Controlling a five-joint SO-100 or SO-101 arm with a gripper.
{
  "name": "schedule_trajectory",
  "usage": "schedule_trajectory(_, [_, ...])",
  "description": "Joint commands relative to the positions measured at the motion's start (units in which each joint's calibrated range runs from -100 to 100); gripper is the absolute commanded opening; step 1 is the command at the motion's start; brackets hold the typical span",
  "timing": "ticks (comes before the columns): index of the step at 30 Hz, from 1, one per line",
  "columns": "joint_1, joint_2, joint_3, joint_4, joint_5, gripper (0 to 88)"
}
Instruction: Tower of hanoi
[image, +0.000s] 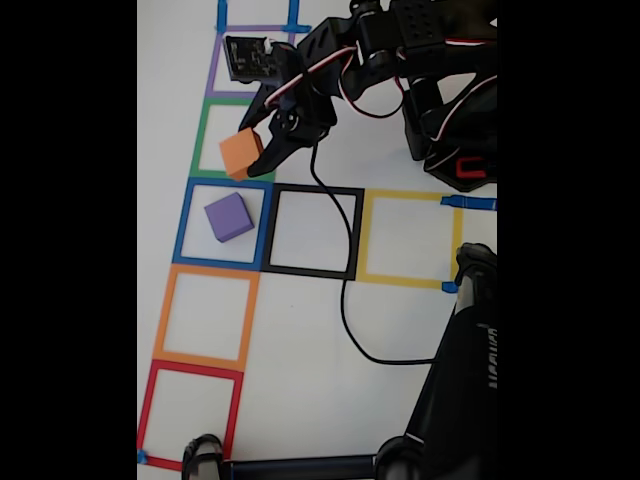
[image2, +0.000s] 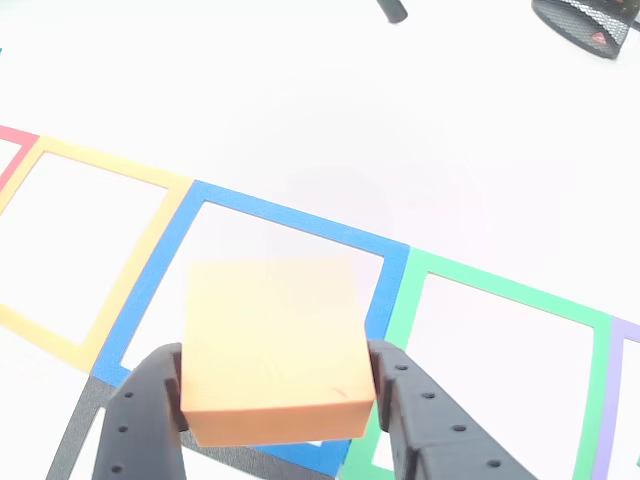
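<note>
Two black fingers (image2: 140, 420) of the pincer (image2: 275, 400) clamp the orange cube (image2: 272, 345) by its left and right sides in the other view, its lower edge in view. In the fixed view, the arm (image: 400, 60) reaches left from the far right, holding that cube tilted over the green tape square (image: 200, 135). Nearer, the purple cube (image: 228, 217) sits slightly turned inside the blue square (image: 185, 215) on the white bench (image: 300, 340).

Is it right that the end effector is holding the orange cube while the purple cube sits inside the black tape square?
Not quite. The end effector does hold the orange cube, but the fixed view shows the purple cube inside the blue tape square, not the black tape square beside it.
</note>
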Motion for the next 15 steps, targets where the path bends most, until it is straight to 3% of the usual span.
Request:
schedule_trajectory(1, [-1.3, 9.2, 6.2, -22.1, 0.4, 2.9])
schedule_trajectory(7, [-2.6, 27.6, 7.1, -43.2, 0.4, 3.1])
schedule_trajectory(15, [-2.9, 43.4, 6.7, -58.8, 0.4, 2.9])
